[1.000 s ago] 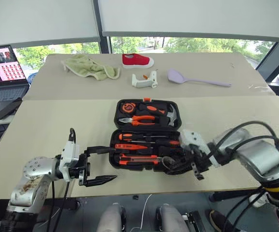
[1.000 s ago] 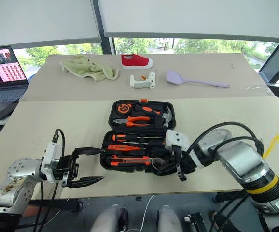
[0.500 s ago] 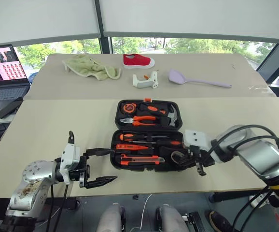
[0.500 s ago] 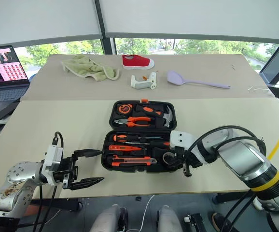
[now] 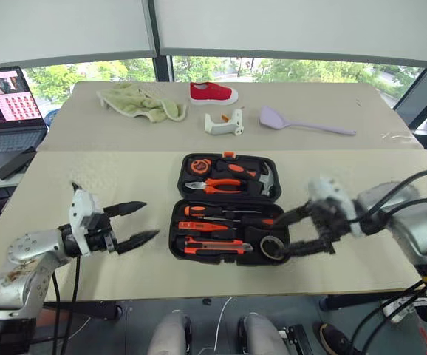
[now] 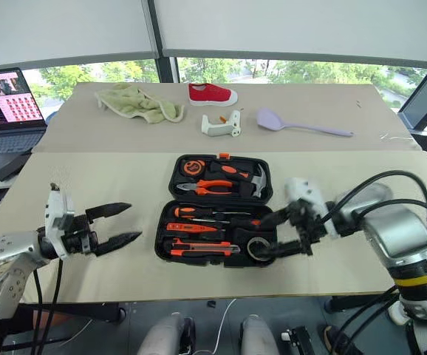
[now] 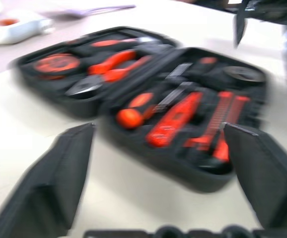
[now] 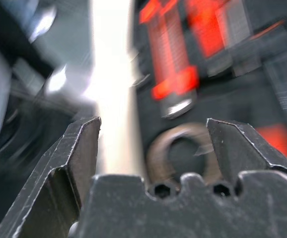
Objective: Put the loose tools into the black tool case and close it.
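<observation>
Surface: beige tables [image 5: 88, 185] | laptop [image 5: 7, 111] left | windows [image 5: 221, 68] behind

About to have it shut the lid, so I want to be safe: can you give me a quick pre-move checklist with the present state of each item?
1. Tape roll seated in the black tool case: ok, lying in the near right corner.
2. Screwdrivers and utility knife in the near half: ok.
3. Right gripper released: ok, fingers open around the corner by the roll.
4. Right gripper clear of the case: not ok.
5. Left gripper clear: ok, open, beside the case.
6. Tools seated flush in slots: cannot tell.
</observation>
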